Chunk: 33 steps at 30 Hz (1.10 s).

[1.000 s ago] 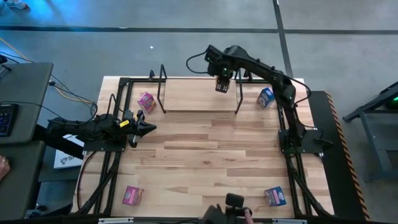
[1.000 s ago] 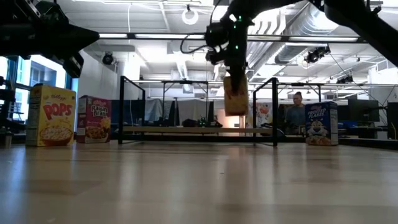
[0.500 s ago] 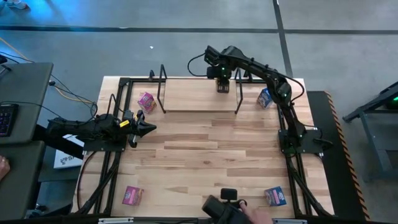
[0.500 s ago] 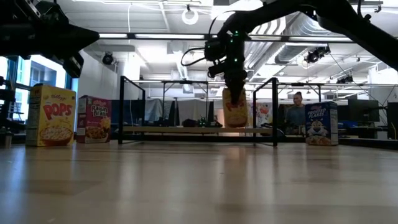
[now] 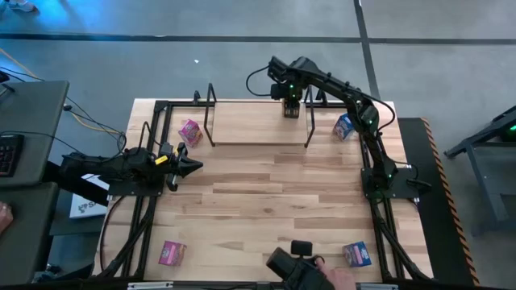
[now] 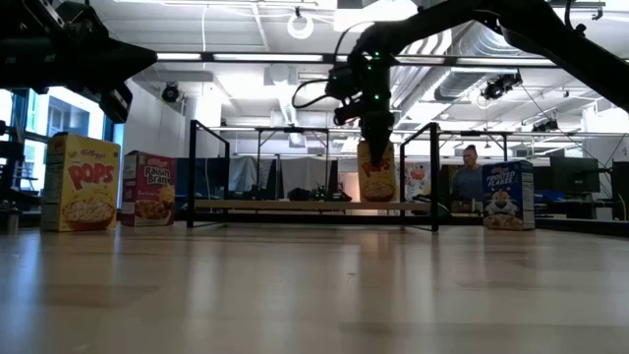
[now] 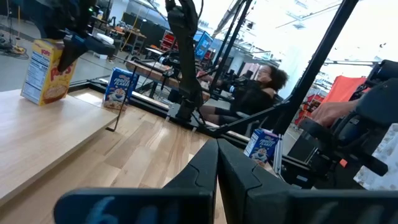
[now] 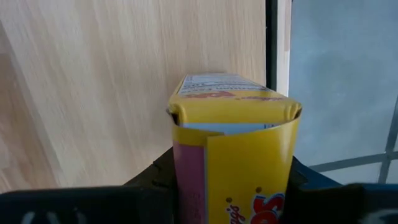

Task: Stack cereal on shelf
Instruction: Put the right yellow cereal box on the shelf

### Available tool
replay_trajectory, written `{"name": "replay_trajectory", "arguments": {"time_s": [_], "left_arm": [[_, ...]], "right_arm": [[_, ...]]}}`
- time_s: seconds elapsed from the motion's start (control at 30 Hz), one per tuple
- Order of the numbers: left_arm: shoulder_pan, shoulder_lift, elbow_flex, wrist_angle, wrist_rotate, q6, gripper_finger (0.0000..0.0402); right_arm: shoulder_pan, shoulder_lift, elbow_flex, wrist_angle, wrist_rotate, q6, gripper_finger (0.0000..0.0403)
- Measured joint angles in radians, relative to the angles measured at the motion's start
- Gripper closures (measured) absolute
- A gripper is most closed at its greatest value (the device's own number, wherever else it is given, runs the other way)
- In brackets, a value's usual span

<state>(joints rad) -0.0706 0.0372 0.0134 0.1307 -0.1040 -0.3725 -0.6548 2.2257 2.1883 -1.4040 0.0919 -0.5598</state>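
Low view: yellow cereal box (image 6: 376,172) stands upright on shelf (image 6: 295,206), long axis vertical.

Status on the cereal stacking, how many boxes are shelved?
None released yet. The right gripper holds a yellow box upright at the shelf board. Two pink boxes, two blue boxes and another yellow box remain. The left gripper waits.

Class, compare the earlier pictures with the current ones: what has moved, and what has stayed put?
The right gripper, shut on the yellow cereal box, has lowered it onto the shelf board, towards its far edge. The left gripper and the other cereal boxes stayed put. At the table's near edge, a person's hand shifted.
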Motion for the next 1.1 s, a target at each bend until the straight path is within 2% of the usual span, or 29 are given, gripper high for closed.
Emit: {"name": "replay_trajectory", "arguments": {"time_s": [0.2, 0.6, 0.9, 1.03, 1.1], "left_arm": [[0.0, 0.0, 0.0, 0.0, 0.0, 0.0, 0.0401], [0.0, 0.0, 0.0, 0.0, 0.0, 0.0, 0.0401], [0.0, 0.0, 0.0, 0.0, 0.0, 0.0, 0.0401], [0.0, 0.0, 0.0, 0.0, 0.0, 0.0, 0.0401], [0.0, 0.0, 0.0, 0.0, 0.0, 0.0, 0.0401]], "right_arm": [[0.0, 0.0, 0.0, 0.006, 0.006, 0.001, 0.0262], [0.0, 0.001, -0.001, 0.008, 0.01, 0.013, 0.0162], [-0.002, 0.002, 0.079, -0.056, 0.005, 0.042, 0.0153], [-0.006, -0.004, 0.163, -0.082, -0.053, 0.066, 0.0153], [-0.006, -0.033, 0.152, -0.071, -0.084, 0.087, 0.0153]]}}
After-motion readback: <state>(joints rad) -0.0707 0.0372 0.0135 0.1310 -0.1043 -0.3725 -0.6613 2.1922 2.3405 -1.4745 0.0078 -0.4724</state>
